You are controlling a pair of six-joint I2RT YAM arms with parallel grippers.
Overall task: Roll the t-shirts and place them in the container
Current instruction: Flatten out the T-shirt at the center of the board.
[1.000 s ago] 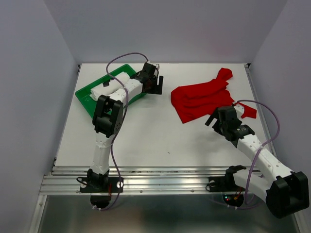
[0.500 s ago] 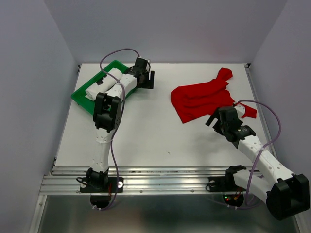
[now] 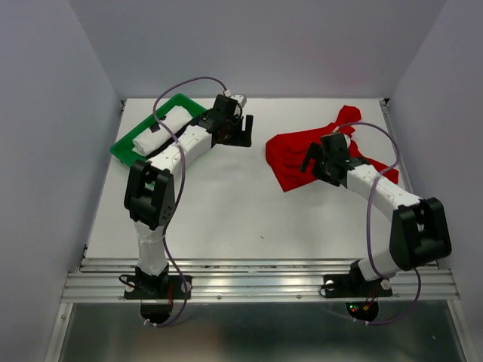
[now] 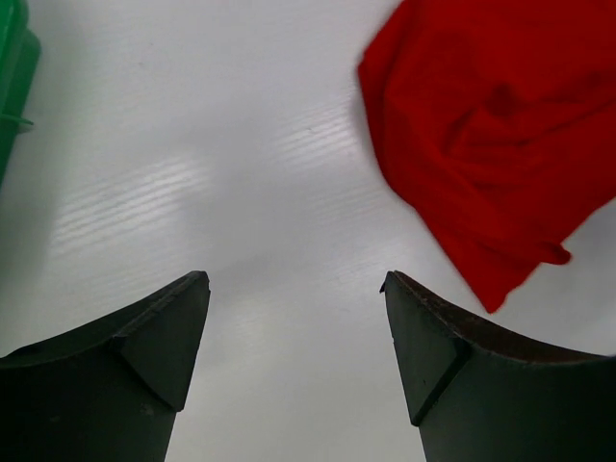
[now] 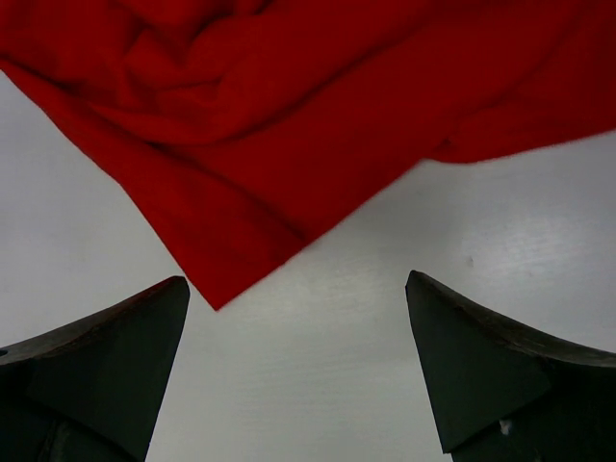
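Note:
The red t-shirt [image 3: 298, 151] lies crumpled on the white table at the back right. It fills the top of the right wrist view [image 5: 289, 125] and the upper right of the left wrist view [image 4: 491, 135]. My left gripper [image 3: 243, 134] is open and empty, over bare table just left of the shirt; its fingers frame only table in its own view [image 4: 294, 289]. My right gripper [image 3: 315, 160] is open and empty, hovering at the shirt's near edge, with a shirt corner just ahead of its fingers [image 5: 298, 289].
A green plastic tray [image 3: 121, 149] sits at the back left with a white rolled cloth [image 3: 162, 128] in it; its edge shows in the left wrist view [image 4: 14, 77]. Grey walls close the table's back and sides.
My left gripper rose, staying between the tray and the shirt. My right arm reached forward from the near right and now hovers at the shirt's near edge.

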